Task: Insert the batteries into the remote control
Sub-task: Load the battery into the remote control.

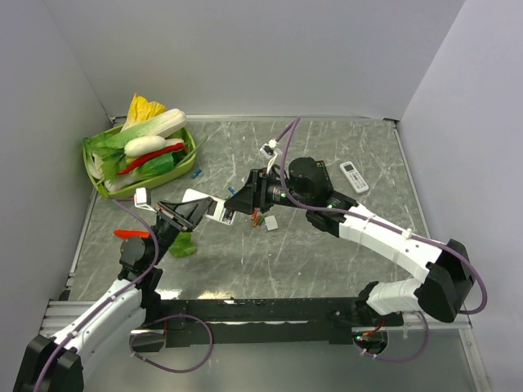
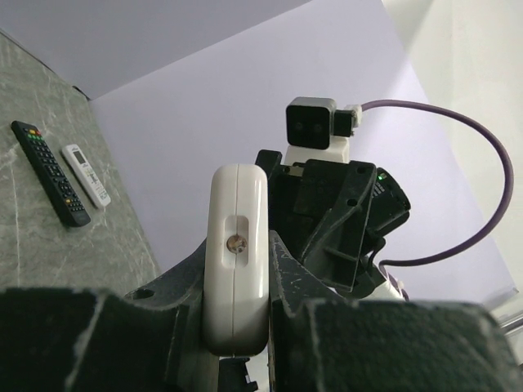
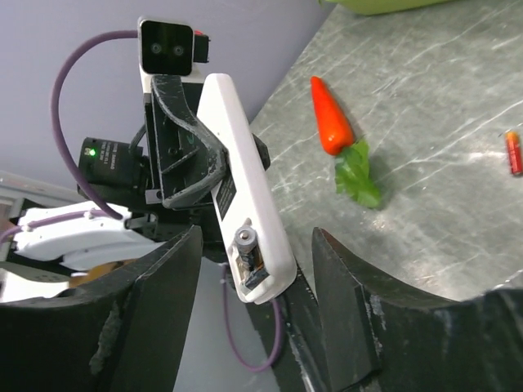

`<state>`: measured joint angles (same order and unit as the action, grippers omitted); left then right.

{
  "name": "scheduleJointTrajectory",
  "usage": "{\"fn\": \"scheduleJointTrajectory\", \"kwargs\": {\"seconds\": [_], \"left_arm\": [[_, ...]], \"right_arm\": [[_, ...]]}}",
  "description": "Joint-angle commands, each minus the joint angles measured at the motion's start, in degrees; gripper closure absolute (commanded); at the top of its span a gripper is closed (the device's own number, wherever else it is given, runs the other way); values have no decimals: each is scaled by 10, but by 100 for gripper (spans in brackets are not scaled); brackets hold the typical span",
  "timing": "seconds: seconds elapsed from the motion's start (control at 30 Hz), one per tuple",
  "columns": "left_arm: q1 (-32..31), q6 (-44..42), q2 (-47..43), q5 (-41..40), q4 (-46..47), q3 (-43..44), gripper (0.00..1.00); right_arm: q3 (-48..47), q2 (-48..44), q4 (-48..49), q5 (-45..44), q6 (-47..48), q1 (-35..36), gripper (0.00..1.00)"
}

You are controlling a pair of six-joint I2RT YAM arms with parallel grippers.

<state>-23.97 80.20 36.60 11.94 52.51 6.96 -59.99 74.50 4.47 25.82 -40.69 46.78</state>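
Both arms up: left gripper [image 2: 237, 294] pinches remote [image 3: 243, 175] aloft, battery bay [image 3: 249, 255] presented to right gripper [image 3: 255, 235], jaws spread around it for loading.

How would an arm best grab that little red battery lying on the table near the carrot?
Around its middle, coming straight down from above. The battery lies flat on the table and is a thin round stick, so the squeeze should go across its narrow width, pressing on its two long sides. Pinched at an end, it would likely slip or roll away.
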Motion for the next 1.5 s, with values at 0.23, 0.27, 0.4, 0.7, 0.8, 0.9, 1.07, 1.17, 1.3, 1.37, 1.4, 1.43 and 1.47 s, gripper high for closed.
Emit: {"fn": "scheduleJointTrajectory", "kwargs": {"seconds": [0.23, 0.27, 0.4, 0.7, 0.8, 0.9, 1.07, 1.17, 1.3, 1.37, 1.4, 1.43, 1.47], "left_arm": [[1, -8, 1, 10, 52, 20, 98], [1, -8, 2, 9, 52, 20, 98], [1, -5, 7, 9, 60, 20, 98], [1, 1, 13, 4, 69, 22, 98], [1, 4, 15, 1, 77, 21, 98], [1, 7, 19, -1, 85, 23, 98], [1, 10, 29, -4, 97, 26, 98], [1, 12, 37, -6, 108, 31, 98], [1, 11, 49, -8, 126, 38, 98], [1, 9, 56, -8, 131, 43, 98], [1, 8, 61, -9, 138, 45, 98], [1, 7, 64, -9, 141, 47, 98], [1, 6, 66, -8, 141, 52, 98]], "right_arm": [[21, 7, 92, 44, -70, -19, 41], [22, 7, 97, 47, -75, -21, 42], [35, 11, 121, 61, -98, -27, 46], [47, 21, 141, 71, -113, -30, 53], [54, 22, 150, 73, -120, -30, 55], [58, 22, 153, 74, -121, -31, 59], [65, 24, 162, 77, -124, -31, 66], [68, 27, 170, 79, -126, -31, 67], [69, 31, 173, 79, -127, -30, 69], [68, 35, 172, 84, -127, -28, 69], [67, 35, 171, 85, -125, -28, 69], [66, 36, 170, 85, -124, -28, 69], [65, 38, 169, 85, -124, -28, 69]]}}
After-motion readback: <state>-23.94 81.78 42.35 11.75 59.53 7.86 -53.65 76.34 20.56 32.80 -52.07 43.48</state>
